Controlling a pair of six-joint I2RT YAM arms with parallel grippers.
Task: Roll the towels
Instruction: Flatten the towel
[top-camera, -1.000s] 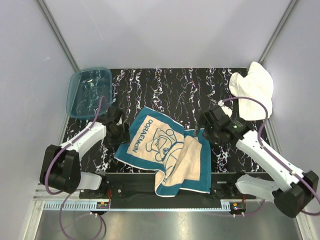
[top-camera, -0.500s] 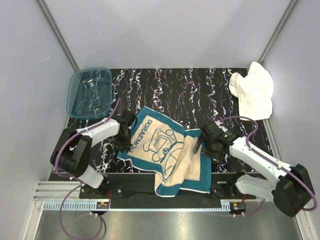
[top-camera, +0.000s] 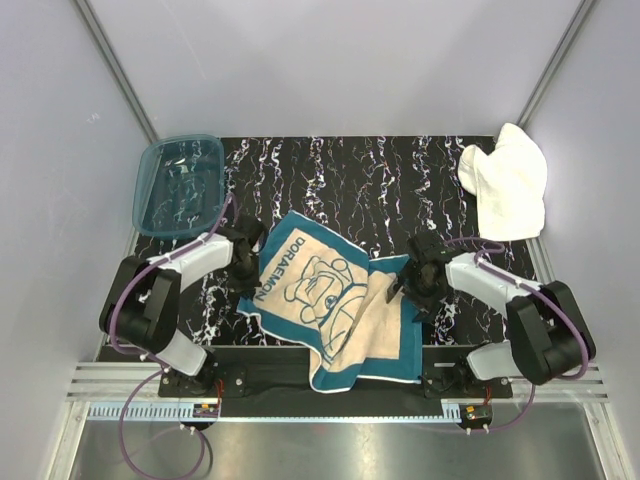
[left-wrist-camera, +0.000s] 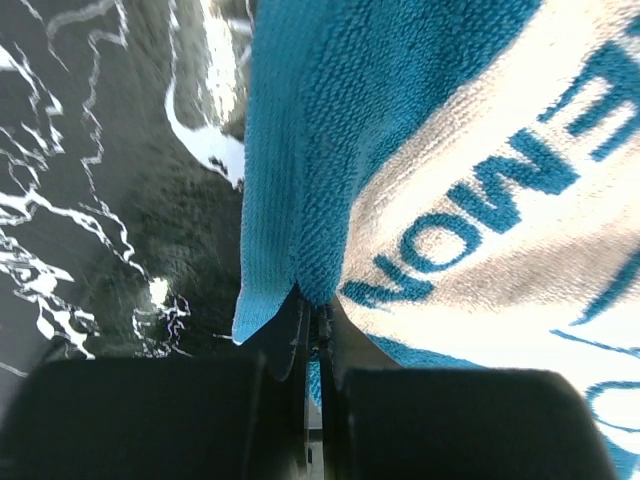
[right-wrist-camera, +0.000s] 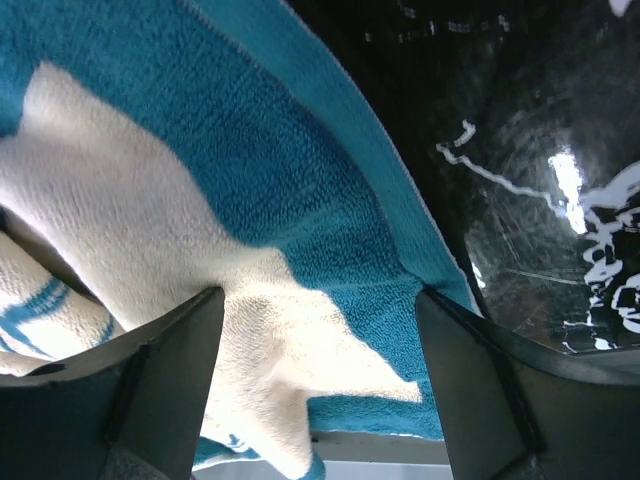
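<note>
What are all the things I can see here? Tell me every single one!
printed towel: one, cream with a teal border and drawing, lying rumpled near the table's front edge
white towel: one, white, bunched up at the far right corner
tub: one, see-through teal, at the far left corner
table: one, black with white marbling, under everything
left pincer: one, black, shut on the printed towel's left edge
right pincer: one, black, open wide over the printed towel's right edge
</note>
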